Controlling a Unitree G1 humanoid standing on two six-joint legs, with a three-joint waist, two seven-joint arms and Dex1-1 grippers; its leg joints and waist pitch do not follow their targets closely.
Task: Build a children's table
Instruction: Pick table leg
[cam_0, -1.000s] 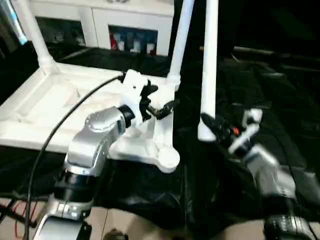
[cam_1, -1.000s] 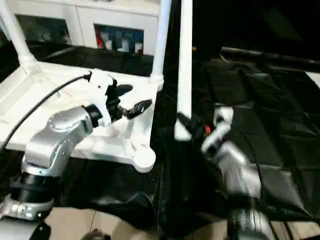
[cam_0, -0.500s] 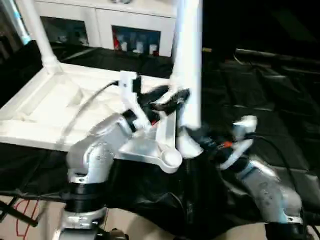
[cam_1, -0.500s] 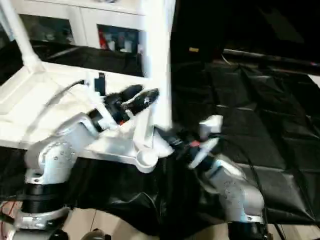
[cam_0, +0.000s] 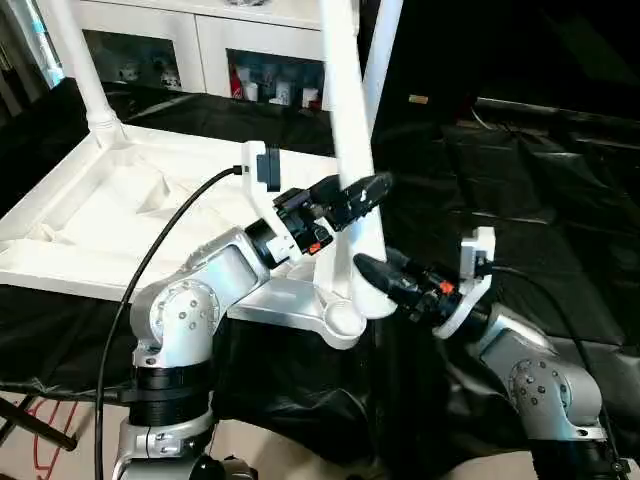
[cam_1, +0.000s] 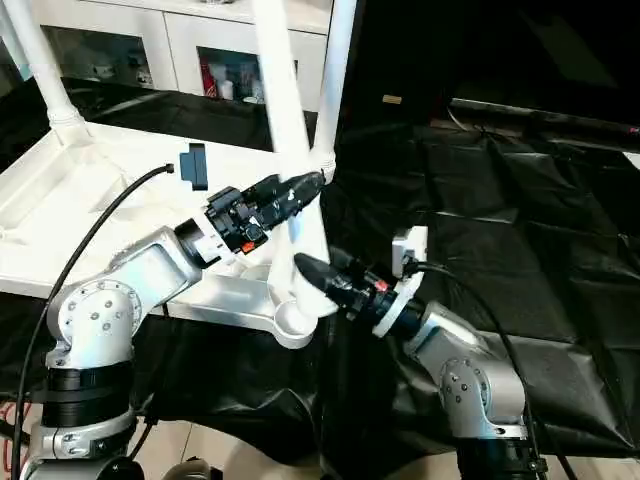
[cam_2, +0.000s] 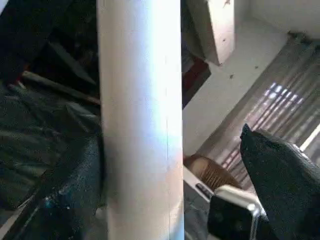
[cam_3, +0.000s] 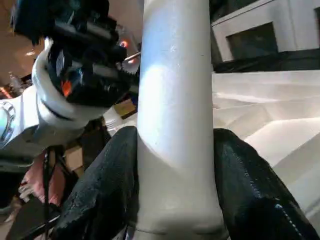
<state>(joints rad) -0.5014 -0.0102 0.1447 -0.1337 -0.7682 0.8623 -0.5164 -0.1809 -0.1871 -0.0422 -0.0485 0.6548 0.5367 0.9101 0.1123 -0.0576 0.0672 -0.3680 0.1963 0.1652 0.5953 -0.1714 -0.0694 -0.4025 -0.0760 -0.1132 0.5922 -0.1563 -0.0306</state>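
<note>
At frame centre the right gripper (cam_0: 372, 272) clamps the thick foot of the long white tapered plastic leg (cam_0: 345, 150), which leans up-left just above the upturned white tabletop's near corner socket (cam_0: 341, 321), while the left gripper (cam_0: 362, 192), wide open, straddles its shaft higher up.

Looks like a lab/demo room staged as a home: black plastic sheeting (cam_0: 520, 190) over the work surface, white glass-door cabinet (cam_0: 200, 50) with small items at upper left, loose cables (cam_0: 40, 440) on tiled floor lower left.
</note>
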